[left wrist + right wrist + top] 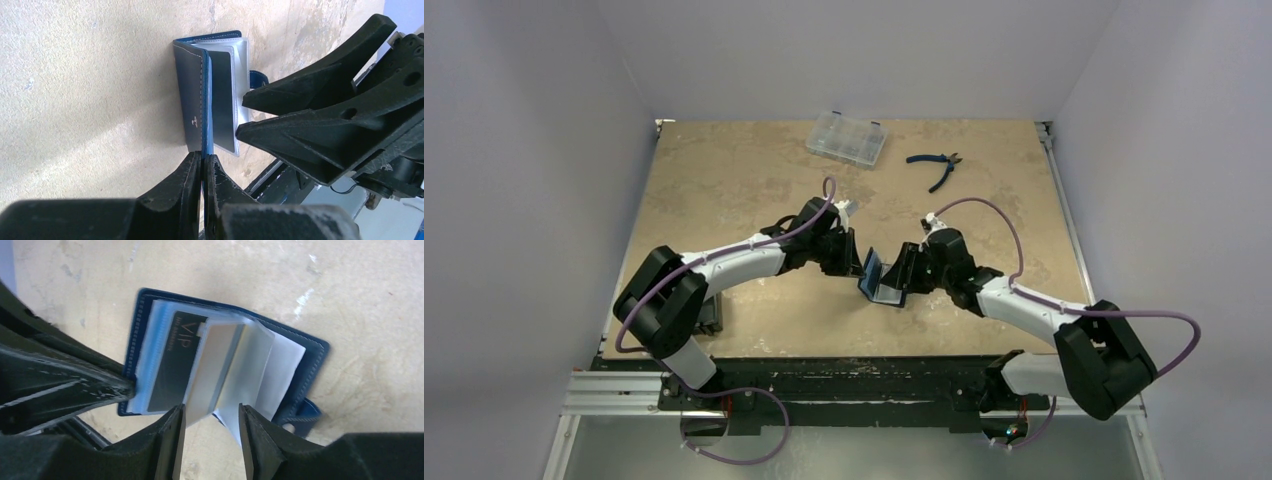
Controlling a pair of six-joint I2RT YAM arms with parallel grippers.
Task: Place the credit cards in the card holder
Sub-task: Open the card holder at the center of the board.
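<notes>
My left gripper (204, 159) pinches the card holder (187, 100) so it stays open. My right gripper (211, 412), jaws apart, straddles a credit card (215, 365) at its sleeves (252, 357).

One navy card holder (310, 355) is shown. Two cards are counted: one dark card (172, 365) printed VIP and one pale grey card (212, 370). Several clear sleeves (255, 375) are seen, but their number cannot be told. One clear compartment case (845, 138), one pair of pliers (936, 165) and two robot arms, the left arm (734, 265) and the right arm (1024, 305), are shown.
</notes>
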